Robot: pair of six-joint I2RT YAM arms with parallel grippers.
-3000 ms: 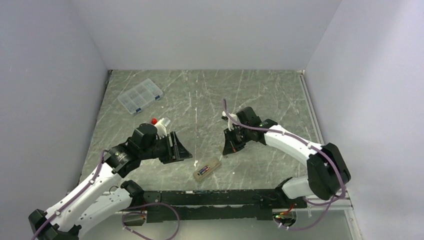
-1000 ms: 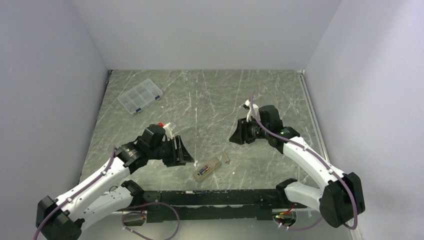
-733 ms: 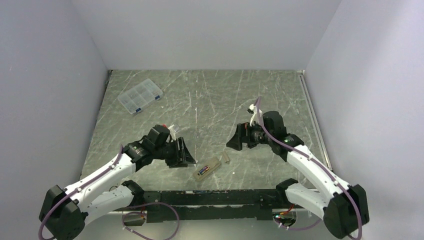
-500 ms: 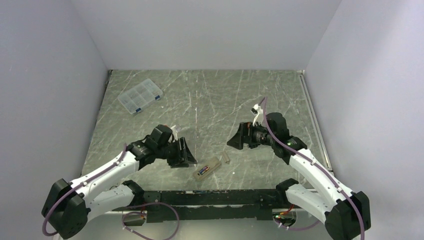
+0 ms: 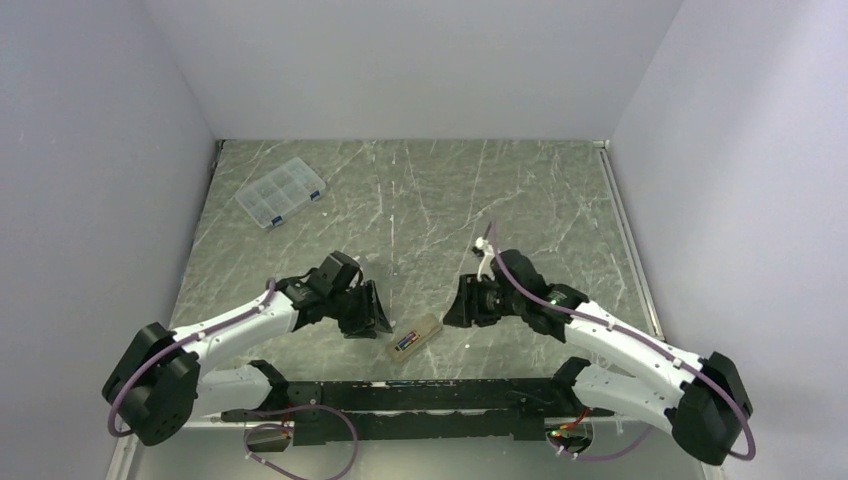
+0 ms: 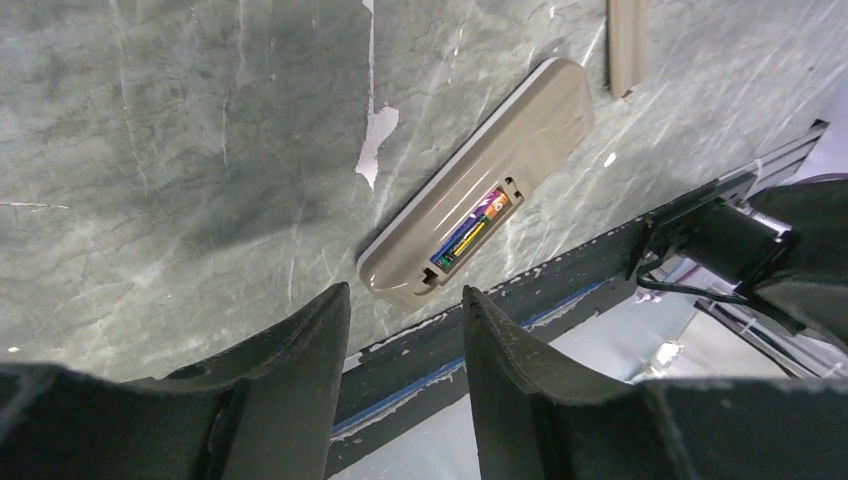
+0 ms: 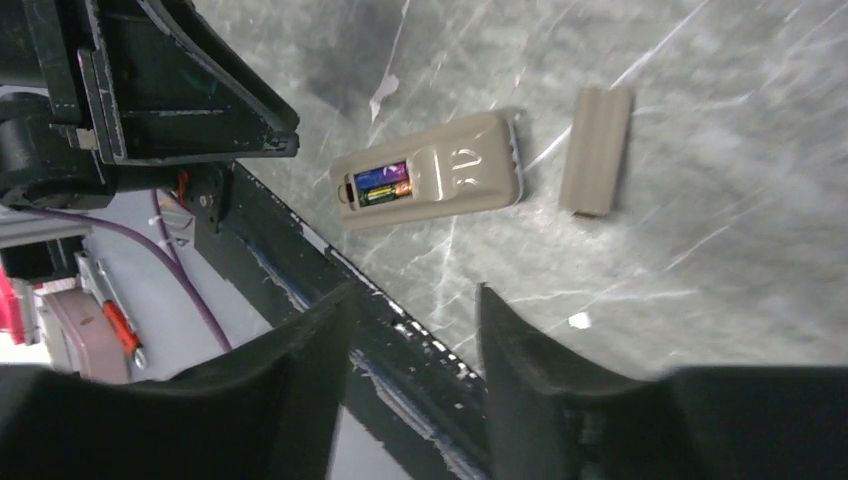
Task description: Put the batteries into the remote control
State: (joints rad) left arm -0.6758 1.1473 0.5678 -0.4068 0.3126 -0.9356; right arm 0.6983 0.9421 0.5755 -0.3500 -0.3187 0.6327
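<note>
1. We see the remote control (image 5: 414,335) lying back-up on the counter (image 5: 420,200), near its front edge, between both arms.
2. The batteries (image 7: 383,183) sit side by side in its uncovered bay.
3. Our left fingers (image 6: 300,360) and right fingers (image 7: 310,370) are released, grasping nothing.
4. The beige cover (image 7: 596,150) lies just beside the remote control.

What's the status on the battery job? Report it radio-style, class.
Open, empty: left gripper, right gripper, flanking the remote control. Two batteries in its bay; cover off, lying alongside. Nothing blocking.
</note>
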